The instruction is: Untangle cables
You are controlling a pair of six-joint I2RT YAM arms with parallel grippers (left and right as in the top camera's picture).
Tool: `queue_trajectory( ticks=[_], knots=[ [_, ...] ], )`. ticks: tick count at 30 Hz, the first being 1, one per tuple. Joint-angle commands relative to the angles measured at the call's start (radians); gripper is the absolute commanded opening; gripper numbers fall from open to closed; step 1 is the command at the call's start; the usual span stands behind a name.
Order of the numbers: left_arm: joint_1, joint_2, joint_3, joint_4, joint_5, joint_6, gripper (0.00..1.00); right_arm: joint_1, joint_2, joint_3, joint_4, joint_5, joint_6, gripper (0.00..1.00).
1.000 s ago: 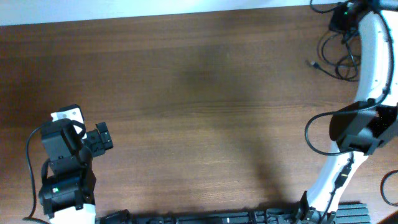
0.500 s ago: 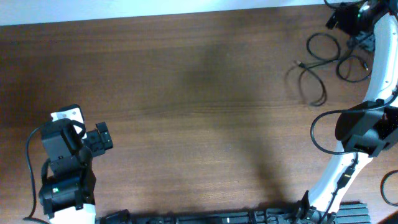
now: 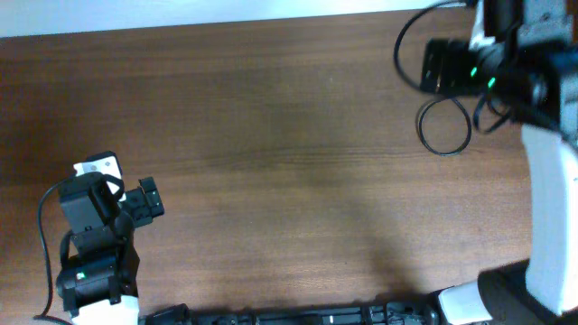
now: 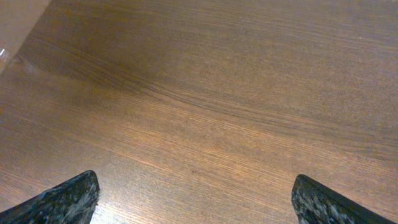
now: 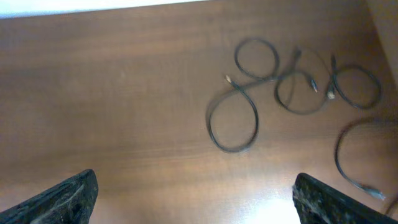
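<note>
Thin black cables (image 5: 241, 88), small plug ends: loose loops lying flat on brown wooden desk (image 4: 199, 93), far right corner. Right claw (image 5: 196, 194): wide, holding nothing, raised above the cables. Left claw (image 4: 196, 194): wide, holding nothing, near left side.

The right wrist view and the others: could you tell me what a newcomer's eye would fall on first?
The cables stand out first: thin black cords lying in loose loops at the far right corner of the table. The right gripper hangs open over that corner, holding nothing. The left gripper, also open and empty, sits at the near left.
</note>
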Motion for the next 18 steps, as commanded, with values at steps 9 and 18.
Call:
queue_trajectory(
  ticks=[9,18],
  knots=[
    [0.002,-0.004,-0.002,0.003,0.007,-0.01,0.99,0.264,-0.523,-0.978,0.427,-0.042,0.077,0.99],
    [0.002,-0.004,-0.002,0.003,0.007,-0.01,0.99,0.235,-0.465,-0.982,0.518,-0.146,-0.074,0.99]
  ],
)
